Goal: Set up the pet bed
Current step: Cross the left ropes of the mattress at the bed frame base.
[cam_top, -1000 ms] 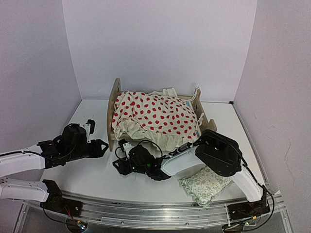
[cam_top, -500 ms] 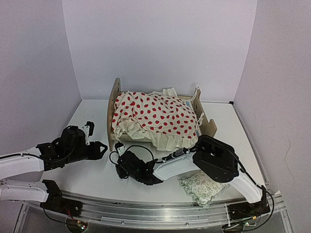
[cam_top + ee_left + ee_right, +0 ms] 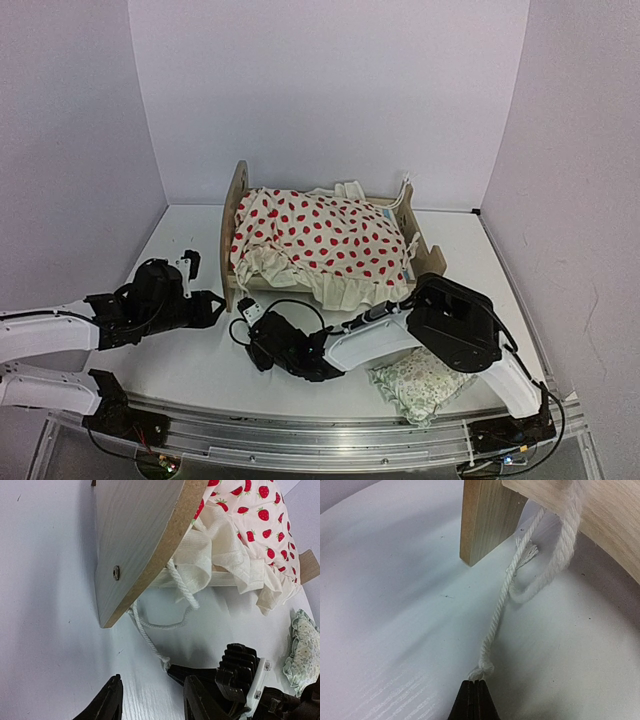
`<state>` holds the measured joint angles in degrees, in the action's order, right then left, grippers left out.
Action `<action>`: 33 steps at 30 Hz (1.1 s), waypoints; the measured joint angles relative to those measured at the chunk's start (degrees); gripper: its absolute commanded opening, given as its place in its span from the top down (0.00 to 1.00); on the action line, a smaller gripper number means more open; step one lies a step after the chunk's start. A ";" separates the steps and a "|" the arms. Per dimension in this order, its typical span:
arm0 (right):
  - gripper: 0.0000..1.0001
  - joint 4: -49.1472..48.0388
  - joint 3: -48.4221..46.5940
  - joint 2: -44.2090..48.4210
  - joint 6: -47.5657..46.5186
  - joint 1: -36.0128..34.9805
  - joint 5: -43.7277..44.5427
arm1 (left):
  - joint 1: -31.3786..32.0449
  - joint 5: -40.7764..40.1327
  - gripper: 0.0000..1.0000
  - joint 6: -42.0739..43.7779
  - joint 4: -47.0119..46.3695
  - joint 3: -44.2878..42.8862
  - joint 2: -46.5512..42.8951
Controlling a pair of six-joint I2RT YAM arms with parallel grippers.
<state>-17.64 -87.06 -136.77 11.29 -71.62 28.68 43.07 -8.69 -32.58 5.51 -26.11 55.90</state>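
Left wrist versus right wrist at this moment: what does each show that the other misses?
Only the left wrist: the cushion, the pillow, and the left end effector, open and holding nothing.
Only the right wrist: the rope's frayed end.
Both: the bed, the rope hanging from it, the knot pinched in the shut right end effector, and the table.

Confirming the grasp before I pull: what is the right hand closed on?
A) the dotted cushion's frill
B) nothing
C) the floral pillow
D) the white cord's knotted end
D: the right hand is shut on the knot of the white cord trailing from the pet bed.
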 measured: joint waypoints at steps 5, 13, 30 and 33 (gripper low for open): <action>1.00 1.05 0.97 0.97 -3.36 0.48 0.89 | 0.00 -0.07 0.60 -0.04 -2.72 0.00 3.23; 1.00 0.57 1.26 1.16 -8.27 3.67 0.65 | 0.00 -1.32 0.61 0.06 -8.72 0.00 7.93; 1.00 -11.97 -2.87 0.29 -20.91 5.50 -0.84 | -1.66 -3.51 0.61 1.02 -16.89 3.09 10.23; 1.00 -14.36 -5.01 -0.90 -22.15 5.51 -1.01 | -1.97 -3.51 0.61 1.01 -17.48 3.76 9.94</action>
<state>-32.00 -92.07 -137.68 -10.86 -66.11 27.68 41.10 -12.21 -31.57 -11.97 -22.35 65.84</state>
